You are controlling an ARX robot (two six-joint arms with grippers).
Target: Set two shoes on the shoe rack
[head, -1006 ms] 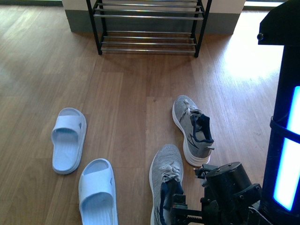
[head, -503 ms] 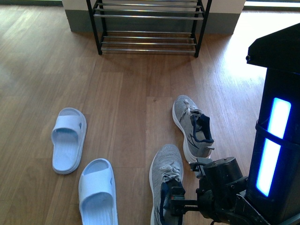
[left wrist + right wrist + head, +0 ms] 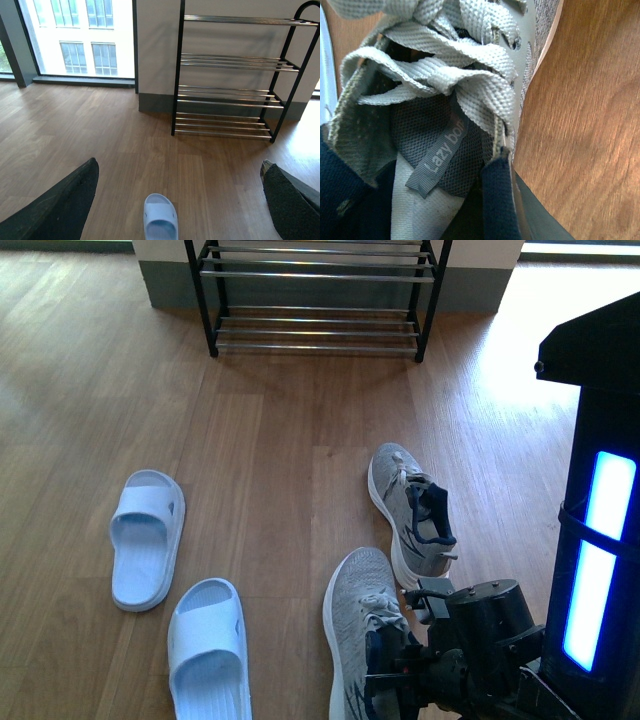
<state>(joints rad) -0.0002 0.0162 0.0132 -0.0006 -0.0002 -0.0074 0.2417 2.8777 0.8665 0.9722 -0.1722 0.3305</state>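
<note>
Two grey sneakers lie on the wooden floor. The near grey sneaker (image 3: 358,625) is at the bottom of the front view, and my right gripper (image 3: 402,672) is shut on its collar. The right wrist view shows its laces and tongue (image 3: 445,100) close up, with the right gripper (image 3: 506,210) pinching the dark blue lining. The other sneaker (image 3: 410,510) lies just beyond. Two pale blue slides (image 3: 146,540) (image 3: 208,650) lie to the left. The shoe rack (image 3: 315,300) stands at the far wall. My left gripper (image 3: 180,170) is open above the floor, with one slide (image 3: 160,220) below it.
The rack (image 3: 230,95) has several tiers of silver rods and stands against a white wall beside a large window (image 3: 75,35). Bare wooden floor lies between the shoes and the rack. The robot's dark column (image 3: 600,540) with a blue light fills the right edge.
My right gripper has moved in over the near sneaker's opening and shut on its collar. The sneaker has shifted and tilted slightly to the right.
</note>
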